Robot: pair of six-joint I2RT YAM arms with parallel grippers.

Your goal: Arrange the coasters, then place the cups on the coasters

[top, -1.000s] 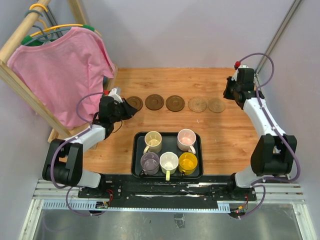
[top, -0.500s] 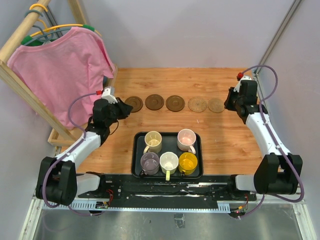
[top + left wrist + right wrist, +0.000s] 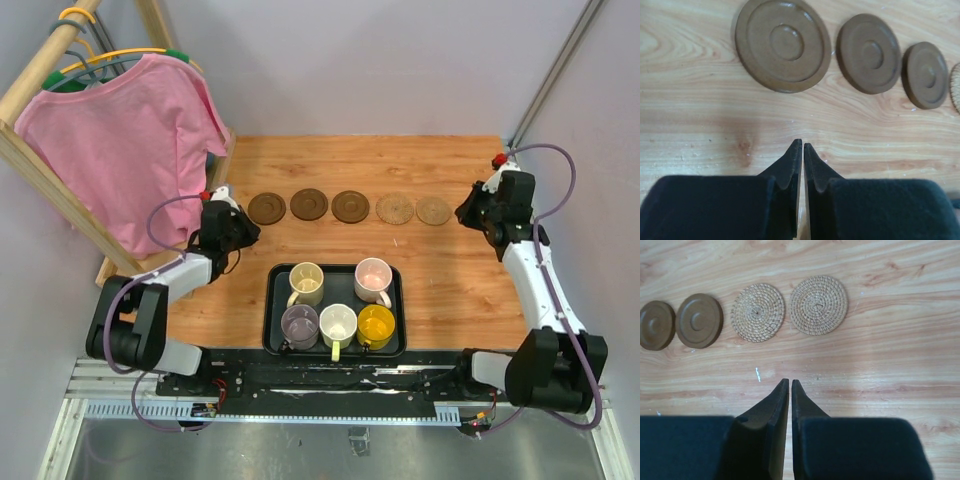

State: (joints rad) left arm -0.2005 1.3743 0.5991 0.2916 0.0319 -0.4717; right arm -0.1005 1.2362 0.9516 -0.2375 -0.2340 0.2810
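Table (image 3: pixel 450 270) wood w/ grain; brown coasters (image 3: pixel 783 45) smooth, sl. sheen; tan coasters (image 3: pixel 818 305) woven, rough.

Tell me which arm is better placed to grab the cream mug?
Probably left: the left gripper, shut and empty, sits nearer the cream mug in the black tray; the right gripper is farther.

Coasters (image 3: pixel 350 207) in row behind tray (image 3: pixel 272 300) of cups (image 3: pixel 338 322)
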